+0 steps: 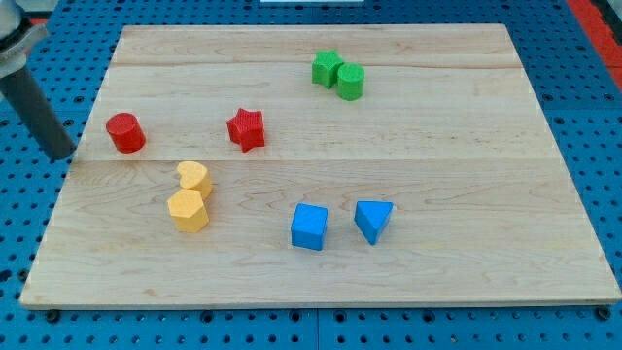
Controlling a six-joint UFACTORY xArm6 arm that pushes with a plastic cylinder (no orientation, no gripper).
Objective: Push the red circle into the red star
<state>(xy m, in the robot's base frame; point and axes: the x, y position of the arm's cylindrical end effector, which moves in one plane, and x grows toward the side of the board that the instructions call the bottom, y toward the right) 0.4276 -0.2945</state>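
The red circle [125, 132] sits near the board's left edge. The red star [247, 128] lies to its right, with a gap of bare wood between them. My tip [62, 153] is at the board's left edge, to the left of the red circle and slightly lower in the view, not touching it. The rod slants up to the view's top left corner.
A yellow heart [194, 177] and a yellow hexagon [189, 210] sit touching, below the red blocks. A blue cube [310, 226] and a blue triangle [373, 220] lie at bottom centre. A green star [326, 68] and a green cylinder [350, 82] touch at the top. The wooden board [466, 146] rests on a blue pegboard.
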